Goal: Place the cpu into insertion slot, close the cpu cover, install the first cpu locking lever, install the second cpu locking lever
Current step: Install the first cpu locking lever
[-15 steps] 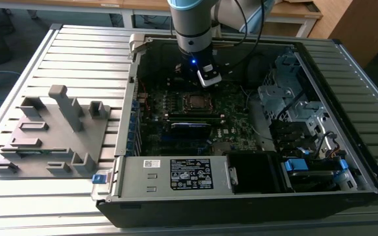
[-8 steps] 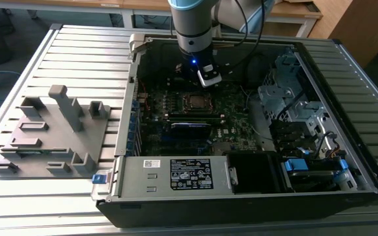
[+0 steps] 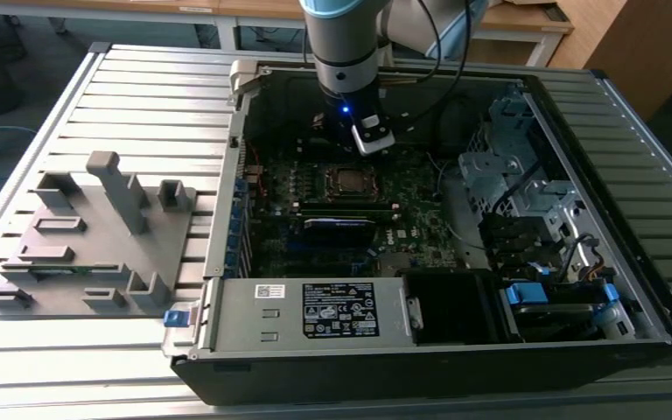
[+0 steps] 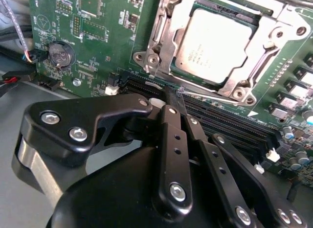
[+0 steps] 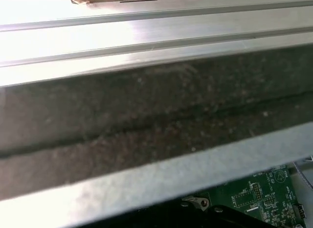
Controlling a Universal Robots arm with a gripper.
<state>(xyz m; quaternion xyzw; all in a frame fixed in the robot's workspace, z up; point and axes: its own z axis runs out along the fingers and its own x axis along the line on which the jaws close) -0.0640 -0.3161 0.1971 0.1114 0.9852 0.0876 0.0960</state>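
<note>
Second wrist view shows me faint print on the cpu [image 4: 215,44], whose top is dull silver, and white lettering on the green motherboard [image 4: 98,22]. The cpu sits in the insertion slot [image 4: 222,5], mid-board, with the silvery cpu cover [image 4: 167,36] lying flat around it. The gripper [image 4: 170,98] has its jaws clenched with nothing visible between them, its tip just beside a thin locking lever [image 4: 215,97].

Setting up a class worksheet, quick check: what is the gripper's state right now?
Gripper: jaws shut, tips at the thin metal lever beside the cpu; whether it grips the lever cannot be told.
</note>
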